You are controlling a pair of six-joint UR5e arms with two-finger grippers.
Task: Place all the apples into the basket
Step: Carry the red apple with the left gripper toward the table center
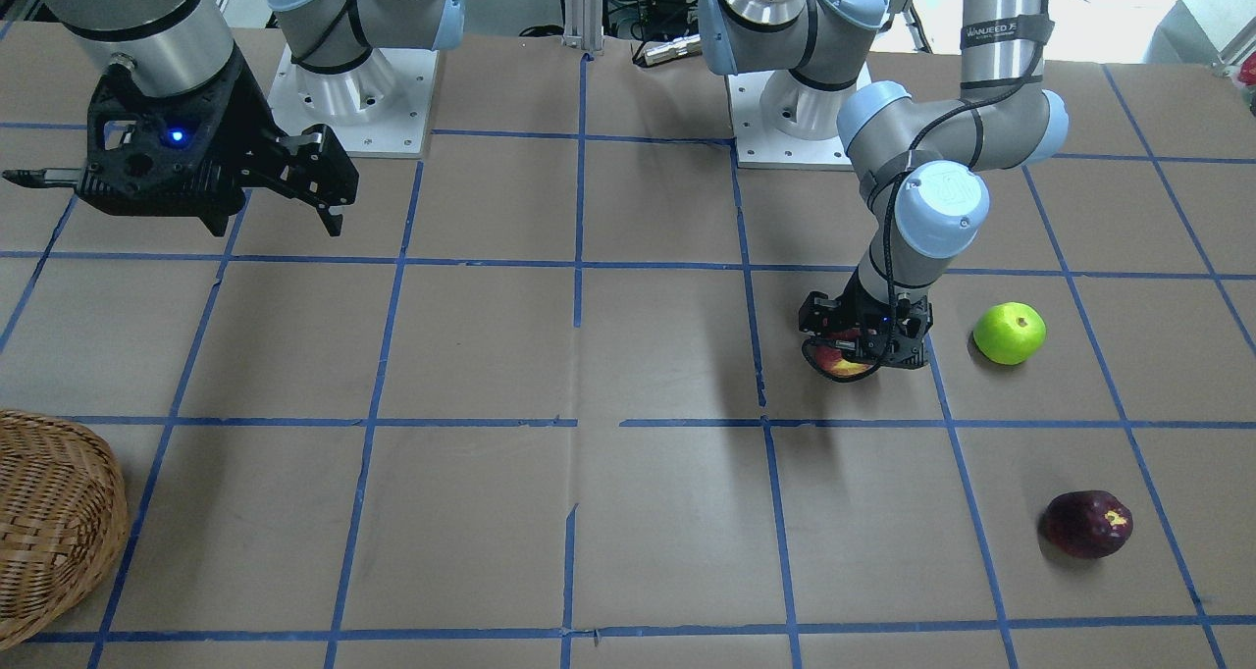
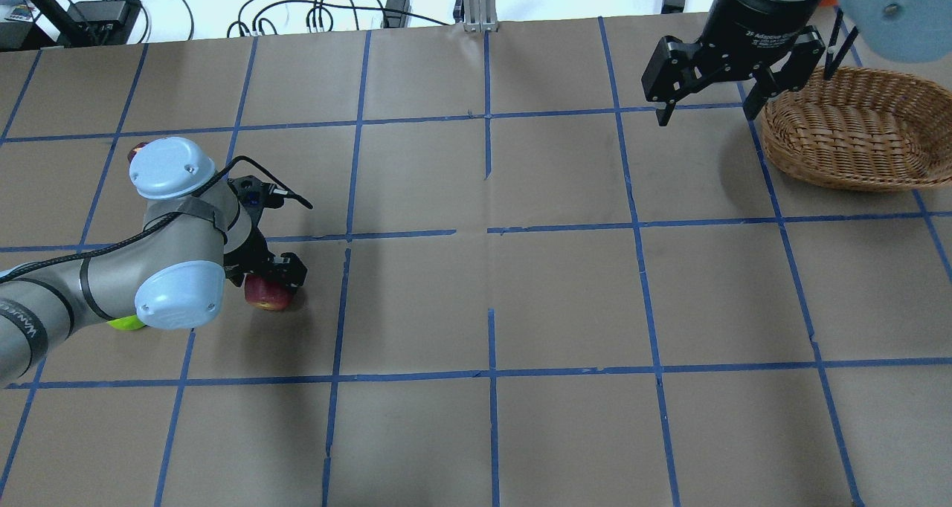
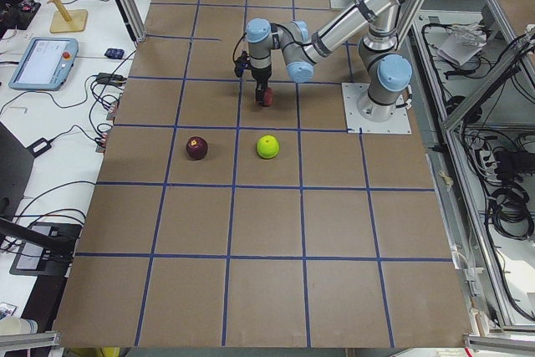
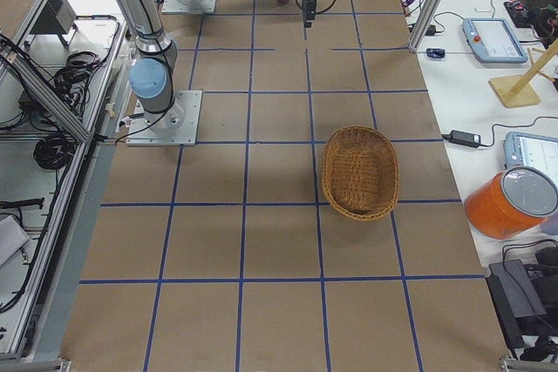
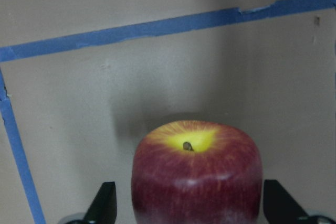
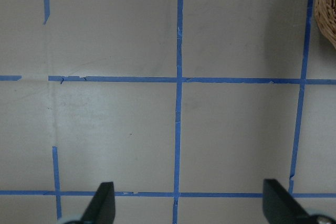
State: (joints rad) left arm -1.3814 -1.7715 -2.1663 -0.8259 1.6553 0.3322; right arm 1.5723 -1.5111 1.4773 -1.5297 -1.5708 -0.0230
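The red apple (image 5: 197, 177) with a yellow patch sits on the table between the fingers of my left gripper (image 1: 863, 350). The fingers stand apart on either side of it and do not touch it, so the gripper is open. The apple also shows in the overhead view (image 2: 266, 293). The green apple (image 1: 1010, 333) lies close beside that arm. The dark maroon apple (image 1: 1086, 524) lies further toward the operators' side. My right gripper (image 2: 706, 113) is open and empty, held high next to the wicker basket (image 2: 848, 131).
The brown table top is marked with a grid of blue tape lines (image 2: 487, 228). The basket (image 1: 49, 522) sits at the far end of the table from the apples. The arm bases (image 1: 343, 90) stand at the robot's edge.
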